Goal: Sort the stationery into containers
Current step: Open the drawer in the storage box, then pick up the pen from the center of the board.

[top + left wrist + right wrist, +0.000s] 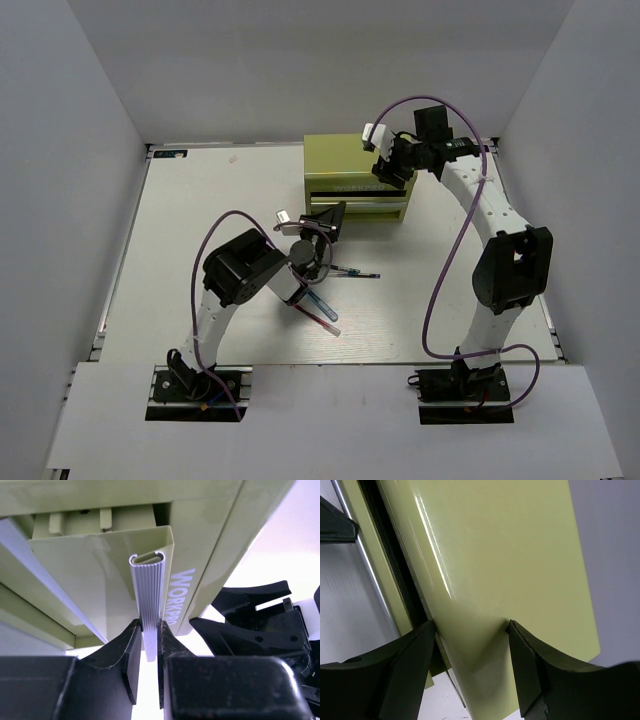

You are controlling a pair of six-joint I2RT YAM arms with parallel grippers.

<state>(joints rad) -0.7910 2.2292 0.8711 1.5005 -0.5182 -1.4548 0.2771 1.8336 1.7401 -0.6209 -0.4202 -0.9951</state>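
White table (200,220), plain white walls (90,120) around it, yellow-green chest (355,165) toward the back.

Left arm: elbow folded high well in front of the chest, forearm pointing at its front face. Left gripper (322,222) is at the left end of the chest front. Wrist view: left gripper (150,630) fingers (129,650) pressed onto the ribbed silver drawer handle (150,590), pinching it from both sides. That drawer (100,570) stands partly out of the chest body; lettering on the chest face just beside the handle. Can't tell from the pictures which of the two drawers it is.

Right arm: upper link upright off to the right of the chest, forearm slanting in over its right front corner. Right gripper (390,168) sits on top of the chest there. Wrist view: right gripper (470,625) fingers (415,670) spread wide with the chest's smooth panel (495,555) between them, tips against it, gripping nothing.

Pens are out on the table, not in the chest: dark pen (352,272) near the chest front, pale pen (322,310) further out beside the left wrist. A second pen lies by the dark one, and a red one beside the pale one.
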